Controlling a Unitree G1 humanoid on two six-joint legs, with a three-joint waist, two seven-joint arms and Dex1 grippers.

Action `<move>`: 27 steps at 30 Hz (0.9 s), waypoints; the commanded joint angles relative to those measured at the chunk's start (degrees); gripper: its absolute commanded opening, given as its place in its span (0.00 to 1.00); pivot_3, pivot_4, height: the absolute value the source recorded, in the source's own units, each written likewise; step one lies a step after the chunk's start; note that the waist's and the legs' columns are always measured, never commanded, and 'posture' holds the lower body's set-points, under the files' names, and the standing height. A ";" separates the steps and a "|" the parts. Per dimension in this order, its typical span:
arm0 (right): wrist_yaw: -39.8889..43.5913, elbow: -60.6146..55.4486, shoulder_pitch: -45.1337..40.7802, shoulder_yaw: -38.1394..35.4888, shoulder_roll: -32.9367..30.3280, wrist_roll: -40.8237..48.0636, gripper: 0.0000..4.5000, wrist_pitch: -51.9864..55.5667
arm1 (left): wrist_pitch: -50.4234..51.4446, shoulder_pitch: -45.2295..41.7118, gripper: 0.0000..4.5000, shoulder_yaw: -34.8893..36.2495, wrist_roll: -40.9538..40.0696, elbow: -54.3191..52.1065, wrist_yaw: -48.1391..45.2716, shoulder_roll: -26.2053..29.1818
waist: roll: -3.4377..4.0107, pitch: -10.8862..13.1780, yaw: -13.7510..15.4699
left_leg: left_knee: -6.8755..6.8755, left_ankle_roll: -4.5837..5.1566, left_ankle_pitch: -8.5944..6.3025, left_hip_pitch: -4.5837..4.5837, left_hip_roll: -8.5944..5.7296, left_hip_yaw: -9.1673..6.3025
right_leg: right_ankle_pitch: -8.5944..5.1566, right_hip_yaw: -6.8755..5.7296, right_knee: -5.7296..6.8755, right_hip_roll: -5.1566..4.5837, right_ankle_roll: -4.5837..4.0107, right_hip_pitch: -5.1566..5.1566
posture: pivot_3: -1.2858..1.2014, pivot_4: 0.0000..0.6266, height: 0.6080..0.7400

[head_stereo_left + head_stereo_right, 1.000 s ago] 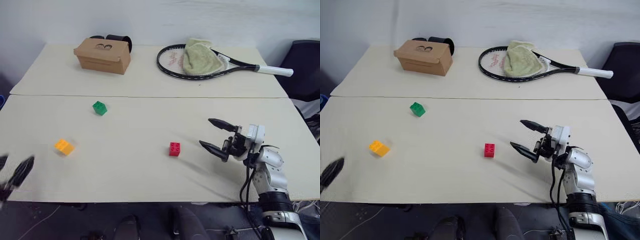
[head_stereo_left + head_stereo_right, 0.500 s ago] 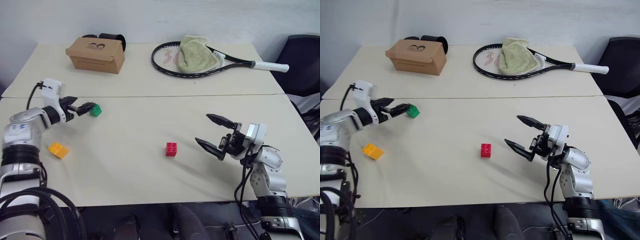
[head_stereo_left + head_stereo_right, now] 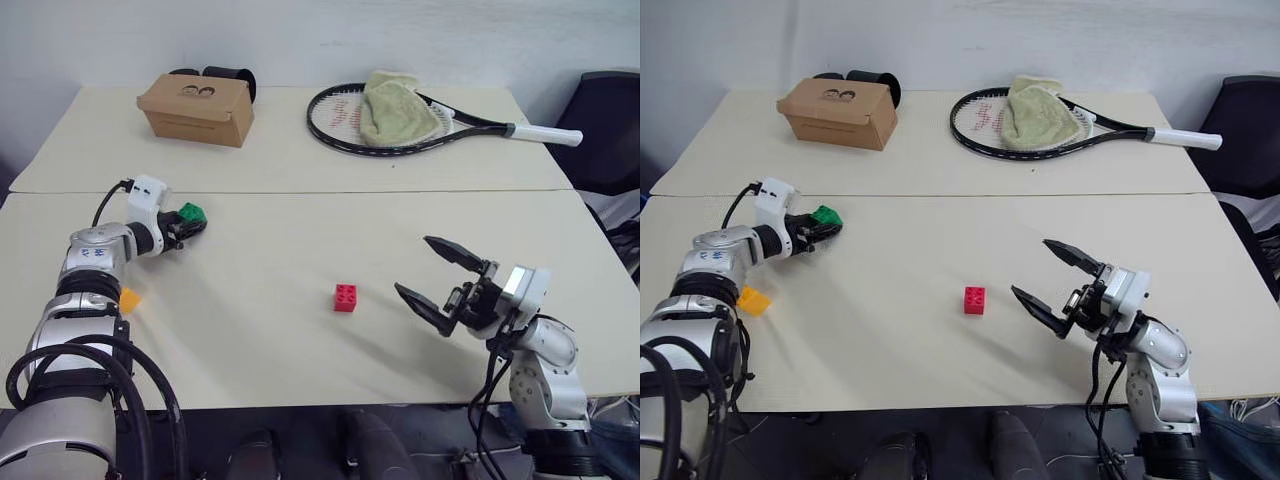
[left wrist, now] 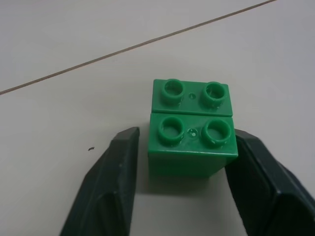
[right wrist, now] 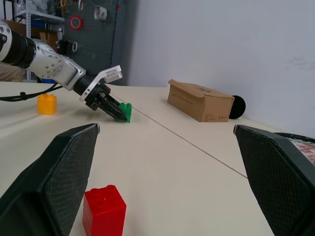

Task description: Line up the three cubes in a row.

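Observation:
The green cube (image 3: 191,212) stands on the table at the left, near the seam between the two tabletops. My left gripper (image 3: 187,224) is closing on it, one black finger (image 4: 106,187) on each side of the cube (image 4: 192,132). Behind my left forearm, the orange-yellow cube (image 3: 130,297) is partly hidden. The red cube (image 3: 345,297) sits alone in the middle of the near tabletop. A short way to its right my right gripper (image 3: 413,265) hovers open, holding nothing.
A brown cardboard box (image 3: 195,108) stands at the back left with a black object (image 3: 228,75) behind it. A tennis racket (image 3: 440,125) with a green towel (image 3: 392,105) on it lies at the back right. A dark chair (image 3: 612,130) stands off the table's right edge.
My left arm swung in from the near left edge to the green cube, and its fingers are closing around it. The right gripper stayed open, almost in place. The camera shifted slightly.

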 commanded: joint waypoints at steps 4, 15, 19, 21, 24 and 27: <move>1.03 -2.20 0.79 -1.09 -3.12 1.10 1.00 0.88 | -6.85 -0.39 0.33 0.47 -2.09 -7.66 -19.78 0.54 | -0.02 0.01 0.77 | 0.06 0.00 0.00 -0.05 -0.02 0.10 | 0.00 -0.07 0.00 0.01 0.00 0.00 | 0.52 0.24 1.00; 10.04 -2.25 3.52 -1.74 -12.49 3.70 1.00 5.47 | -4.83 14.72 0.33 -15.98 -0.17 -46.35 -41.64 -4.66 | 0.01 0.02 1.99 | 0.36 0.07 -0.04 0.00 0.06 0.06 | 0.01 0.38 0.00 0.09 0.02 0.27 | 0.52 0.24 1.00; 9.61 -3.25 3.78 -1.87 -12.12 3.74 1.00 6.44 | -5.31 15.44 0.33 -17.46 1.54 -46.77 -39.11 -6.47 | 0.01 0.02 1.90 | 0.43 0.13 -0.10 0.01 0.12 -0.11 | 0.04 0.56 0.00 0.36 0.07 0.27 | 0.52 0.24 1.00; 9.21 -3.75 4.03 -1.96 -11.92 3.75 1.00 6.81 | -5.36 15.40 0.33 -18.09 2.77 -46.15 -37.56 -6.99 | 0.01 0.01 1.94 | 0.44 0.13 -0.12 0.01 0.17 -0.17 | 0.05 0.59 0.00 0.55 0.08 0.26 | 0.52 0.24 1.00; 8.76 -4.71 4.95 -2.18 -11.69 3.67 1.00 7.00 | -5.70 15.59 0.33 -18.78 3.65 -45.88 -36.90 -7.43 | 0.01 0.01 2.08 | 0.48 0.15 -0.15 0.00 0.22 -0.17 | 0.05 0.58 -0.01 0.54 0.08 0.26 | 0.52 0.24 1.00; 8.04 -5.55 5.58 -2.24 -11.43 3.63 1.00 7.15 | -5.01 15.70 0.33 -18.97 3.85 -46.17 -36.25 -7.91 | 0.01 0.01 2.12 | 0.49 0.18 -0.18 0.00 0.23 -0.16 | 0.05 0.58 -0.01 0.55 0.08 0.27 | 0.52 0.24 1.00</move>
